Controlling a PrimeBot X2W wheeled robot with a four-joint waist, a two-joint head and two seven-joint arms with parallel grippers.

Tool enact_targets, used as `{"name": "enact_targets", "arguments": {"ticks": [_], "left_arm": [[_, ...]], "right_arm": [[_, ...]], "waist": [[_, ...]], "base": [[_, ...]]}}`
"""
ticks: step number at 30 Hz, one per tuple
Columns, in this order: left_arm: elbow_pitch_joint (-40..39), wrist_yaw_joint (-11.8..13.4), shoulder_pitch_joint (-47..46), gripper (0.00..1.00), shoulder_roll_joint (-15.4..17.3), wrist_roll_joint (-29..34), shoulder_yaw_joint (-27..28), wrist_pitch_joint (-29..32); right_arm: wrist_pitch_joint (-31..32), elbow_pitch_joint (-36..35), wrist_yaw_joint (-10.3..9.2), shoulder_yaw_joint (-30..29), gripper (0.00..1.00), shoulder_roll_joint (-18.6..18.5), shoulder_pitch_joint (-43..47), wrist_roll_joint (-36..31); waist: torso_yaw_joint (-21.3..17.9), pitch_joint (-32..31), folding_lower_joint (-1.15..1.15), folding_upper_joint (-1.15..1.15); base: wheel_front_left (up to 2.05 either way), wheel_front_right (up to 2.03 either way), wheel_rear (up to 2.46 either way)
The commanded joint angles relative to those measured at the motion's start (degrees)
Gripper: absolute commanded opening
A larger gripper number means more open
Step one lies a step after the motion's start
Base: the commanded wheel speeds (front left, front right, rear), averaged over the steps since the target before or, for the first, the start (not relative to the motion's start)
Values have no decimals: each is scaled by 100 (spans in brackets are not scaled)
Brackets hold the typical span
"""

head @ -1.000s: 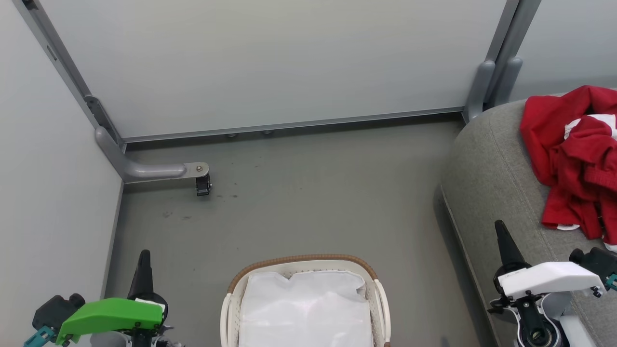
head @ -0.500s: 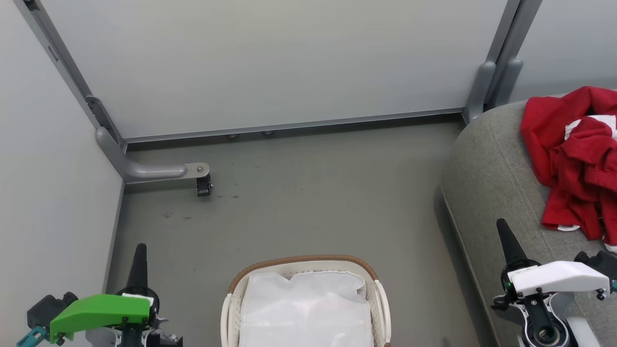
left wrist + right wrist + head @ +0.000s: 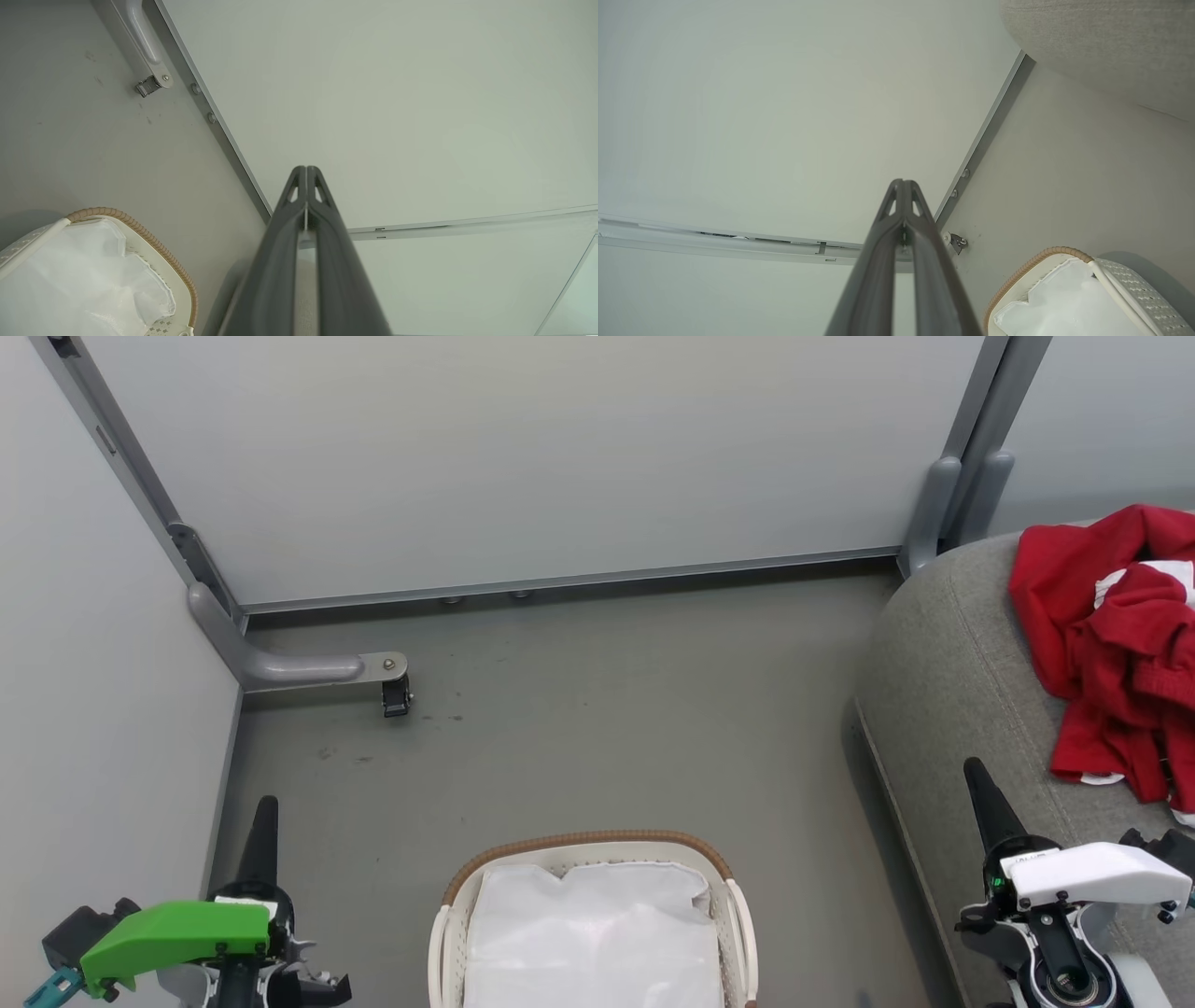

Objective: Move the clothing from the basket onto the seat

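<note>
Red clothing with white trim lies in a heap on the grey seat at the right edge of the head view. The white basket with a brown woven rim stands on the floor at the bottom centre, and only its white cloth liner shows inside. My left gripper is shut and empty, low at the left of the basket. My right gripper is shut and empty, over the seat's front edge. The left wrist view has shut fingertips beside the basket; the right wrist view has shut fingertips and the basket.
Pale partition panels wall in the grey floor at the back and left. A grey panel foot with a small black caster juts onto the floor at the left. Two grey posts stand behind the seat's corner.
Both grippers have risen slightly in the head view, the left one a bit further left. The clothing, basket and seat have not moved.
</note>
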Motion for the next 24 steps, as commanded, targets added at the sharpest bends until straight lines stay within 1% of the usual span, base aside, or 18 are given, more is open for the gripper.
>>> {"name": "enact_targets", "arguments": {"ticks": [1, 24], "left_arm": [[-51, -20, -132, 0, 17, -126, 47, 47], [-141, -86, -184, 0, 20, -1001, 198, 304]], "right_arm": [[33, -64, -4, -28, 0, -34, 30, 146], [304, -185, -3, -101, 0, -42, 80, 1172]], "waist": [[1, -1, 0, 0], [17, -22, 0, 0]], "base": [[0, 0, 0], [0, 0, 0]]}}
